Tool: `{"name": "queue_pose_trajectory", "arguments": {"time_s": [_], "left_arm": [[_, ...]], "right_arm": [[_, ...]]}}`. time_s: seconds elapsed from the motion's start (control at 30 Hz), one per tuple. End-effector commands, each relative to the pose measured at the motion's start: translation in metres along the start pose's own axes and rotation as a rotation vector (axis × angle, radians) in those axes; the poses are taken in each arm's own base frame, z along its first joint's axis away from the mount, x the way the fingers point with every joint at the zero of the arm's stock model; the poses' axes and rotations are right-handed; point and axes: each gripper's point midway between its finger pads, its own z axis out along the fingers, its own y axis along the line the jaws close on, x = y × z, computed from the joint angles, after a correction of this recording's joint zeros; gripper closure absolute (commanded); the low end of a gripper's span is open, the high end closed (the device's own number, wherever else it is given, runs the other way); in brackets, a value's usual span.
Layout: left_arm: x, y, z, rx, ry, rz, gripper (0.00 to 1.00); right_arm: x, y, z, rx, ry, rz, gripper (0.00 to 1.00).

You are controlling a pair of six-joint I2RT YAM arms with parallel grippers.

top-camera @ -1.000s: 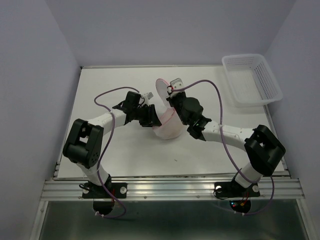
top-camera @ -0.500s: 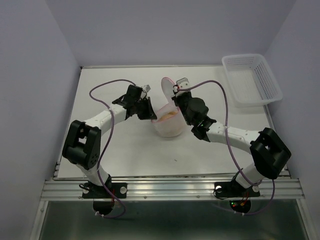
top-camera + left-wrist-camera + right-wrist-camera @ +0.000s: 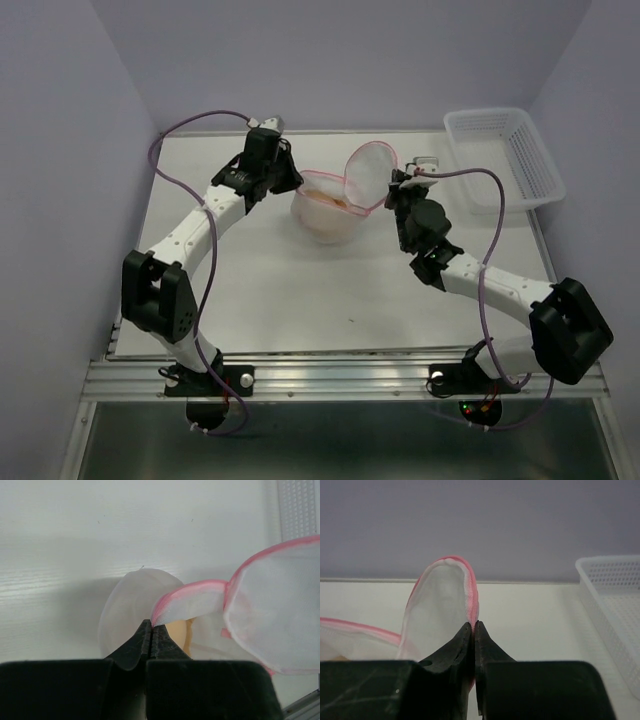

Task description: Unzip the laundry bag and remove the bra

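Note:
The laundry bag [image 3: 325, 212], white mesh with a pink zipper rim, sits open at the table's middle back, its lid flap [image 3: 371, 179] standing up on the right. My left gripper [image 3: 290, 180] is shut on the bag's left pink rim [image 3: 187, 592]. My right gripper [image 3: 398, 186] is shut on the lid's pink rim [image 3: 472, 597]. The tan bra [image 3: 179, 635] shows inside the bag just past my left fingers, and as a tan patch in the top view [image 3: 335, 199].
A white plastic basket [image 3: 503, 158] stands at the back right corner, also in the right wrist view [image 3: 615, 610]. Purple walls close the table at back and sides. Purple cables loop above both arms.
The left gripper moved toward the back, the right one rightward. The bag went with them and its lid swung open to the right, showing the inside.

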Motion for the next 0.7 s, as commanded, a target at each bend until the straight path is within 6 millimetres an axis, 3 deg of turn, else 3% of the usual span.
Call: {"name": "queue_pose_trajectory", "arguments": {"time_s": [0.0,0.13,0.27,0.43,0.5,0.6,0.63,0.67], "left_arm": [[-0.02,-0.003,-0.008,-0.016,-0.054,0.013,1.0],[-0.004,-0.002,0.002,0.004,-0.001,0.023,1.0],[0.009,-0.003,0.007,0.03,0.039,0.024,1.0],[0.011,-0.011,0.0,0.09,0.024,0.024,1.0],[0.006,-0.019,-0.003,0.129,0.003,0.039,1.0],[0.006,-0.023,-0.002,0.147,0.002,0.059,1.0],[0.006,-0.025,-0.001,0.155,0.003,0.068,1.0],[0.007,-0.026,0.0,0.162,0.007,0.075,1.0]], "right_arm": [[-0.006,-0.037,-0.002,0.178,-0.023,0.268,0.89],[0.041,-0.068,-0.011,0.351,0.081,0.453,0.84],[0.074,-0.084,-0.022,0.48,0.133,0.586,0.8],[0.085,-0.081,-0.023,0.486,0.189,0.557,0.67],[0.082,-0.064,-0.014,0.402,0.236,0.517,0.35],[0.077,-0.036,-0.004,0.229,0.301,0.433,0.2],[0.071,-0.02,0.0,0.14,0.317,0.426,0.08],[0.069,-0.011,0.001,0.088,0.329,0.418,0.02]]}}
